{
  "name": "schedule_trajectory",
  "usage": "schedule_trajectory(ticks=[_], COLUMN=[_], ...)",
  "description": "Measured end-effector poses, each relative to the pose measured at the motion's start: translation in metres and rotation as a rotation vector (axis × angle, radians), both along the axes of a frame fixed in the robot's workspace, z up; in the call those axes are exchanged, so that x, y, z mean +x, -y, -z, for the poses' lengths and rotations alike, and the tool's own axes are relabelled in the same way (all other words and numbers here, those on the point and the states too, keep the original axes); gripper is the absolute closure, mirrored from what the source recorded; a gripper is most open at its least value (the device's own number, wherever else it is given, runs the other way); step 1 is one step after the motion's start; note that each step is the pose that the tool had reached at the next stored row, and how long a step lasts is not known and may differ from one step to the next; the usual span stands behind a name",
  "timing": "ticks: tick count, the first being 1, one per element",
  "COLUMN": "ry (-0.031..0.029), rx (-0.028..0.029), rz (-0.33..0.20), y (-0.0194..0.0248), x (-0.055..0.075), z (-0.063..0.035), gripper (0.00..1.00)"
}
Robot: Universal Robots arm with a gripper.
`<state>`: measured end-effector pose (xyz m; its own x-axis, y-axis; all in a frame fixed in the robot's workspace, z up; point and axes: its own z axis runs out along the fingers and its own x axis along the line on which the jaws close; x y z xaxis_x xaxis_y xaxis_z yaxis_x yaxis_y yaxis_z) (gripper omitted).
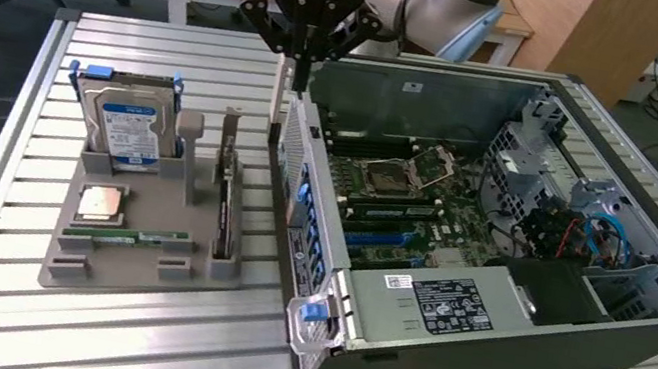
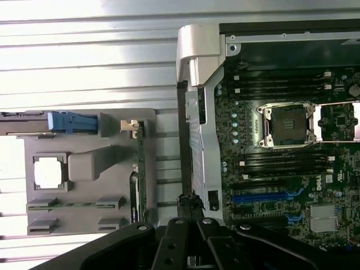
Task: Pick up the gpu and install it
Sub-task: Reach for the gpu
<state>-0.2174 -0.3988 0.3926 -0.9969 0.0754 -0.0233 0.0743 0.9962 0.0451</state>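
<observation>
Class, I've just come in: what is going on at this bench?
The robot arm's gripper hangs shut and empty above the wall of the open computer case that faces the grey parts holder. The gpu stands on edge in that holder, along with a hard drive, not yet picked up.

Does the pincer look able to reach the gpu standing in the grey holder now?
Probably yes: the gpu stands upright in the grey holder, top edge uncovered. The pincer hangs shut over the wall of the computer case; it must open first.
</observation>
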Motion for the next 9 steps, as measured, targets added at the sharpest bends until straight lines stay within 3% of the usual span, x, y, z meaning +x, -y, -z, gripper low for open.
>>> schedule_trajectory(ticks=[9], ry=[0.0], rx=[0.0], rz=[0.0], y=[0.0], x=[-0.0067], z=[0.0], gripper=[0.89])
